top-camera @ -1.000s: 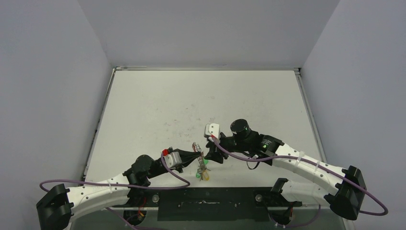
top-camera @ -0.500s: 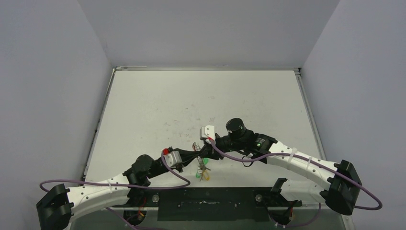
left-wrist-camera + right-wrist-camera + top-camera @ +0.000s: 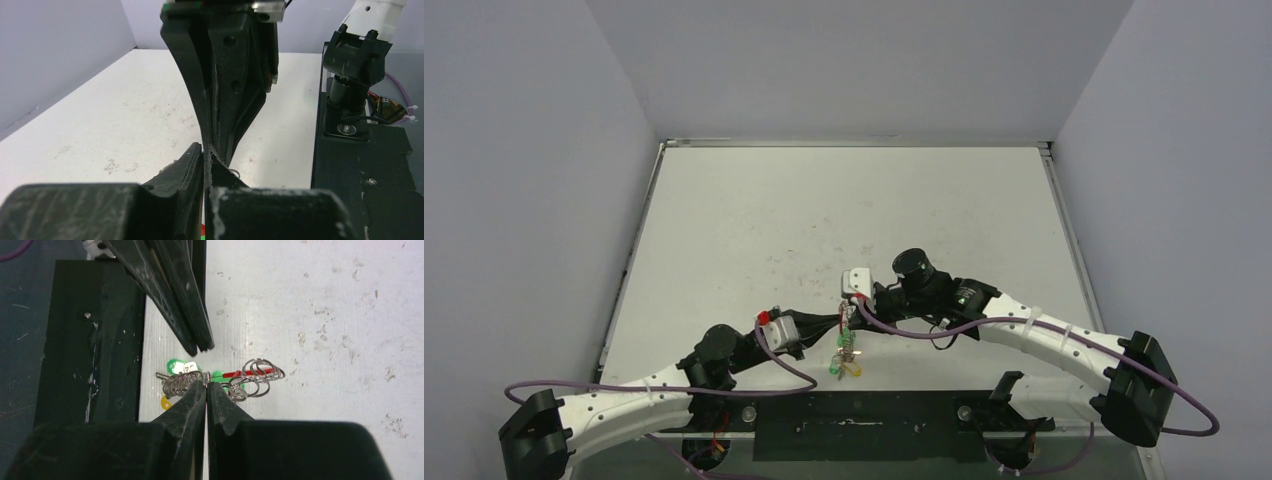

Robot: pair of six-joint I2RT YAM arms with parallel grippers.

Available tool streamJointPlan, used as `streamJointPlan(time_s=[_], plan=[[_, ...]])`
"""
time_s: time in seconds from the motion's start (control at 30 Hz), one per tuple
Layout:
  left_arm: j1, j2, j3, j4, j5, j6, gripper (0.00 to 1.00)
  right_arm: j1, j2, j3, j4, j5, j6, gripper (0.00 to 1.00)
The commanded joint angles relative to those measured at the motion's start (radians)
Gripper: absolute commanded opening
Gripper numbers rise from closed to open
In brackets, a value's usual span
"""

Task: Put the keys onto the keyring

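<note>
The keyring, a silvery wire coil with a red segment, is held well above the table near the front edge. My right gripper is shut on one loop of it, with coil on both sides of the tips. Green keys and a yellow key hang at its near end. From above I see the keyring, a green key, a yellow key and the right gripper. My left gripper is shut, tips meeting the right fingers. Nothing shows between its pads.
The black base plate runs along the near edge just in front of the keys, also seen as the black plate. The right arm's base stands at its right end. Purple cables loop off both wrists. White stained tabletop stretches beyond.
My right gripper has slid left and down to the keyring and has gone from open to shut on a loop. The left gripper stayed shut and shifted only slightly.
</note>
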Motion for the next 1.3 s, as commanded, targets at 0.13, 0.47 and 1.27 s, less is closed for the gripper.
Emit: streamJointPlan(time_s=[0.13, 0.47, 1.27], plan=[[-0.003, -0.133, 0.07, -0.24, 0.022, 0.058, 0.23, -0.004, 0.02, 0.165, -0.239, 0.056, -0.085, 0.0], [-0.003, 0.0, 0.238, -0.466, 0.123, 0.147, 0.32, 0.022, 0.113, 0.381, -0.498, 0.085, -0.076, 0.0], [-0.003, 0.145, 0.261, -0.303, 0.127, 0.097, 0.21, 0.098, 0.214, 0.492, -0.569, 0.125, -0.057, 0.0]])
